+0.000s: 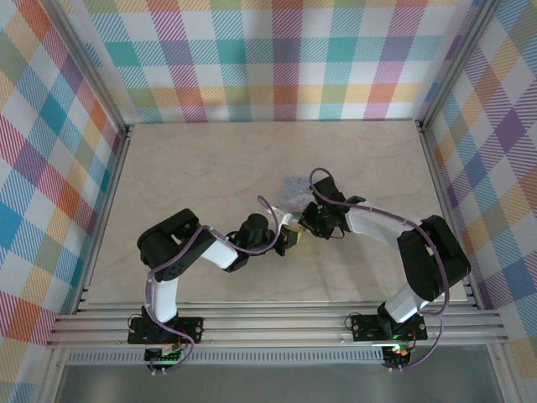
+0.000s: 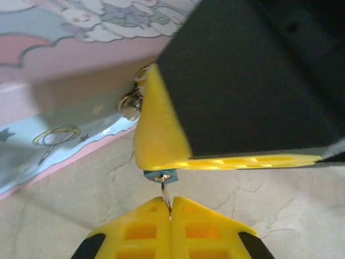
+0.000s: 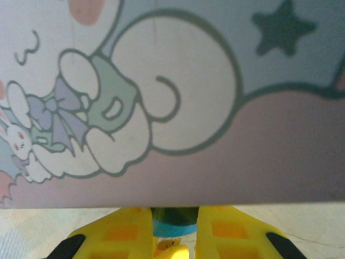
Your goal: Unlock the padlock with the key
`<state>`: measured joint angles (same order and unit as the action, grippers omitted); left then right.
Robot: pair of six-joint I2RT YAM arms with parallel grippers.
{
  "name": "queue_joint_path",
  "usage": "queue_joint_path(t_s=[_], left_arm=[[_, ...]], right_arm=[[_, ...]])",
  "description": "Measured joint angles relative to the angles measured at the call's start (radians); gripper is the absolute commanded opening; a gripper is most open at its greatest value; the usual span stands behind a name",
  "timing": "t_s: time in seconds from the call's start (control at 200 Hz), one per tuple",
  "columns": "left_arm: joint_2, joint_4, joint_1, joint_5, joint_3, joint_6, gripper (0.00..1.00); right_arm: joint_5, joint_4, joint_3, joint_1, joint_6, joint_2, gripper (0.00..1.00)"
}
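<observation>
Key is pinched in clenched left gripper jaws, tip in padlock (left wrist view). Padlock is clamped between right gripper jaws (right wrist view).

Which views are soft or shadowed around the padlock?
Left wrist: padlock and key fairly sharp, tin behind them blurred, partly shadowed. Right wrist: tin's print soft, padlock dim in shadow between the right fingers. Top external: even light, sharp, but padlock too small to make out.

Top external: high behind near edge, facing down over table. Wrist views: close on tin (padlock shared).
</observation>
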<state>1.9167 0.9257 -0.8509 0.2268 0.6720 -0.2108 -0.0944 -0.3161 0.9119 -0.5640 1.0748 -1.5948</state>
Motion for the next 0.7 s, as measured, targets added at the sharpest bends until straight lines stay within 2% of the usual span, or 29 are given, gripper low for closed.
queue_joint_path(t_s=[0.24,0.455,0.555,0.7], left_arm=[[-0.066,-0.218,-0.103,-0.232,0.052,0.250,0.00],[-0.108,-0.286,-0.117,-0.278,0.051,0.279,0.00],[-0.116,-0.293,-0.116,-0.276,0.051,0.259,0.00],[-0.116,-0.286,-0.113,-0.257,0.051,0.216,0.00]], right_arm=[[-0.033,-0.068,0.027,0.014,-0.041,-0.013,0.00],[-0.073,-0.058,0.029,0.014,-0.049,-0.006,0.00],[-0.075,-0.057,0.029,0.014,-0.053,0.002,0.24],[-0.079,-0.056,0.029,0.012,-0.070,0.027,0.42]])
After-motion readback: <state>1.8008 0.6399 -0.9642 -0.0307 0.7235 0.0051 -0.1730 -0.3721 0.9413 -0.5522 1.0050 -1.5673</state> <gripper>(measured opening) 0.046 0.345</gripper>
